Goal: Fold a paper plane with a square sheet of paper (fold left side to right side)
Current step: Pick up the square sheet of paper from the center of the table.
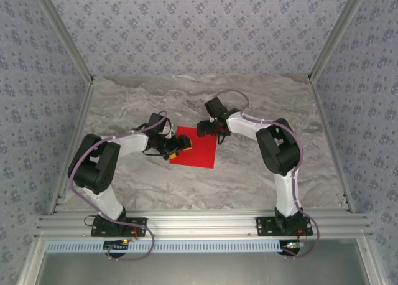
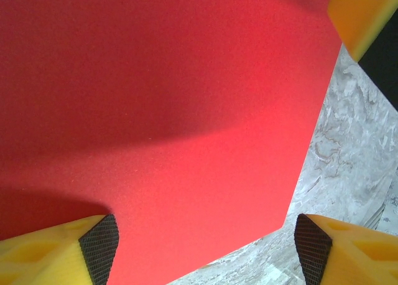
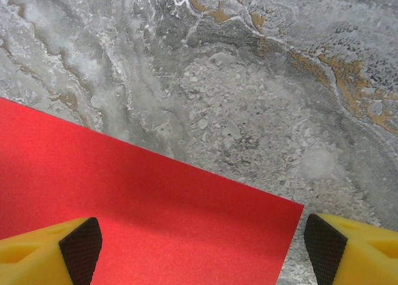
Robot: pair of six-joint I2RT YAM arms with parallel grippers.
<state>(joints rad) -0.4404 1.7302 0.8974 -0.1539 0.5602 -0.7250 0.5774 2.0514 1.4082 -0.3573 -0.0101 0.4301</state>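
The square sheet of paper [image 1: 196,149] lies flat and unfolded on the marble table, bright red. My left gripper [image 1: 179,145] hovers over its left edge, open, yellow fingers [image 2: 93,251] spread wide with the paper [image 2: 161,111] beneath and nothing between them. My right gripper [image 1: 208,128] stands open above the sheet's far right corner. In the right wrist view the paper [image 3: 143,223] and its corner lie under the gap between the fingertips [image 3: 78,251]. No paper plane is formed.
The grey marble tabletop [image 1: 261,104] spreads around the sheet, bounded by aluminium rails [image 1: 199,226] at the near edge and patterned walls. The other arm's yellow finger [image 2: 360,14] shows at the top right of the left wrist view.
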